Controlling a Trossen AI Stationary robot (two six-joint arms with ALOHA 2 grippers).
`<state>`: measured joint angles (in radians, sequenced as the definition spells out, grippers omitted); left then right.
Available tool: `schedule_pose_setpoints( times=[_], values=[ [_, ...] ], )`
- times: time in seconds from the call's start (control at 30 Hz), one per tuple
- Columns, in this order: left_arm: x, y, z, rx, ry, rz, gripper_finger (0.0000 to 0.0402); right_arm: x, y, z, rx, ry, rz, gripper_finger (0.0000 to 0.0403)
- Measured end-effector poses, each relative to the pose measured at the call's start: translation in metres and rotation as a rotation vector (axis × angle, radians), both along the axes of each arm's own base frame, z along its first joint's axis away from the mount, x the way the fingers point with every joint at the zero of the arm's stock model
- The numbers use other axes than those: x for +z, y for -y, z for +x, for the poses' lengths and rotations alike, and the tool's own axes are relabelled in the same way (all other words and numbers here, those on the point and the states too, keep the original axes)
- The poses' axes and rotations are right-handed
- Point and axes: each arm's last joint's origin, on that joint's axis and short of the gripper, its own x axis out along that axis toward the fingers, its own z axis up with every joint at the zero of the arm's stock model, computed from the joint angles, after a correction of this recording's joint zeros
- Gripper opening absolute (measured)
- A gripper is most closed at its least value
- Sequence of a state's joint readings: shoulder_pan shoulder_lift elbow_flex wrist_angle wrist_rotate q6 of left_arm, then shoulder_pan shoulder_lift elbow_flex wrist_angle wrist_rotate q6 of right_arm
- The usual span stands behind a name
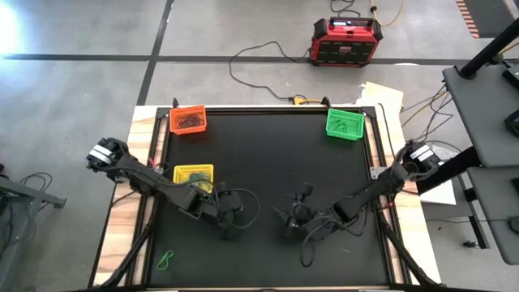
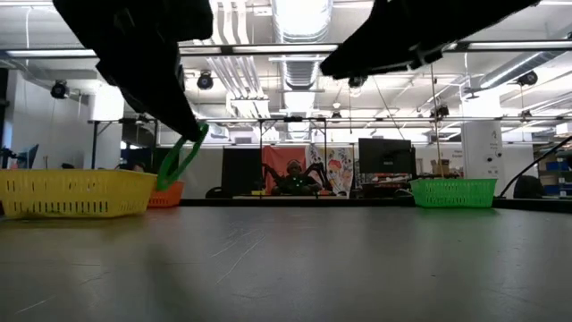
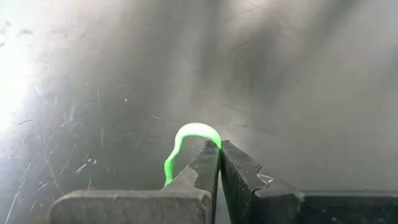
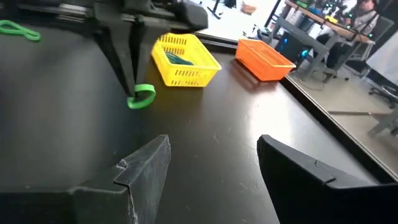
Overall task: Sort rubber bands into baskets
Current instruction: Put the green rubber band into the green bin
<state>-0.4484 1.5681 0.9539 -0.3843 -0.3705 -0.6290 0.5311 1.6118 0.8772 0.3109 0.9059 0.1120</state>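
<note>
In the low view, left end effector (image 2: 189, 134) pinches green rubber band (image 2: 180, 161).

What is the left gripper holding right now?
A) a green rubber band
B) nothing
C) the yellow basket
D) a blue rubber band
A: the left gripper is shut on a green rubber band, which hangs from it above the table.
</note>
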Motion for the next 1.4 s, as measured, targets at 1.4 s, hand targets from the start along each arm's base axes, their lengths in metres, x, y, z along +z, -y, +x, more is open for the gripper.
schedule_pose_setpoints(
  times=[1.4],
  values=[
    [0.097, -0.077, -0.051, 0.349, -0.013, 0.055, 0.0, 0.02, 0.018, -0.017, -0.104, -0.062, -0.088, 0.0235]
  ],
)
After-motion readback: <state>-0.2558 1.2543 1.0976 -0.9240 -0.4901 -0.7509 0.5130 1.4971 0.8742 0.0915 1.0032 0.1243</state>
